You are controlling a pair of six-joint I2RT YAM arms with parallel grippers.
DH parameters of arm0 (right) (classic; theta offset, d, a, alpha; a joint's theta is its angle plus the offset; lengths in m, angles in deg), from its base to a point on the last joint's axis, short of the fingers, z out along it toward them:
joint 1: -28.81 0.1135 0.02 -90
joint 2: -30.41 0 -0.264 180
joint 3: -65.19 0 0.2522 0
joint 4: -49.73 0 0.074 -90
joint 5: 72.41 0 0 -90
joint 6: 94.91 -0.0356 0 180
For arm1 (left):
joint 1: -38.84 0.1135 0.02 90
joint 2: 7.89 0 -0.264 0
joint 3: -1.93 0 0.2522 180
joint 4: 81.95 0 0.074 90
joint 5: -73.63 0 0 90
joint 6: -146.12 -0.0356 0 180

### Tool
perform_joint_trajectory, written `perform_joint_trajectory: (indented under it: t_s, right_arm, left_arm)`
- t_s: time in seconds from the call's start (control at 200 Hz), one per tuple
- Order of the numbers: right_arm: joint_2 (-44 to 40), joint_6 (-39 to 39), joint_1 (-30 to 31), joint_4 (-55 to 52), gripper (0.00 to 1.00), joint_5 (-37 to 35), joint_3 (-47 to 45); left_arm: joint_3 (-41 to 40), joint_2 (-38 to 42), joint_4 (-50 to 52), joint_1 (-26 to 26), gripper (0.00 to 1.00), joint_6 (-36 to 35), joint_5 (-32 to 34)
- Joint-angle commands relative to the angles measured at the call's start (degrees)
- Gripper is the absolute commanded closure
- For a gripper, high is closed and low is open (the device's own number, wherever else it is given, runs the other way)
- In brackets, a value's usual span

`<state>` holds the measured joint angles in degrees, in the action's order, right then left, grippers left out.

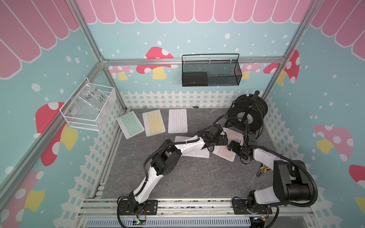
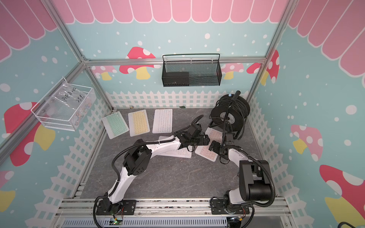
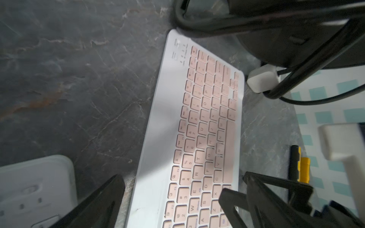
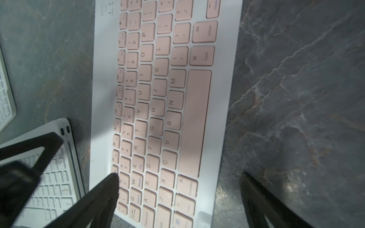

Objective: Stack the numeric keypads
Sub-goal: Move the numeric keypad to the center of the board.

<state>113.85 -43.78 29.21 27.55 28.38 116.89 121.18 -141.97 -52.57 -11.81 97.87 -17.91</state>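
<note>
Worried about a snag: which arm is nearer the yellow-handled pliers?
Right. The right arm bends just beside the pliers, which lie close by its elbow in a top view. The left arm comes in from the opposite side of the table, well away from them.

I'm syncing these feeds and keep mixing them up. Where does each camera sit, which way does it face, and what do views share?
Top views: overhead above the robot, facing down toward the back wall; tabletop, left arm, right arm.
Left wrist: faces down past the left gripper at a pink keypad reaching the cable reel.
Right wrist: faces down past the right gripper at a pink-keyed keypad beside a white keypad.
Shared: cable reel and pliers, a top view and left wrist.
</note>
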Motion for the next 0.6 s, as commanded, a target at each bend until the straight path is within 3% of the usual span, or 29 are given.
perform_joint_trajectory:
  t_s: [0.0,0.26,0.595]
  right_arm:
    - [-0.9,-1.0,0.0,-0.8,0.03,1.1,-1.5]
    - [-2.4,-1.9,0.5,0.4,0.03,3.9,-5.3]
    - [-11.1,-6.6,5.1,1.0,0.03,5.1,-12.8]
  left_arm:
    - [2.7,-1.0,3.6,-0.6,0.01,0.7,3.1]
    - [6.2,-6.4,7.7,-2.1,0.01,3.6,-0.5]
    - [0.4,-2.2,4.9,-4.5,0.01,5.7,-5.0]
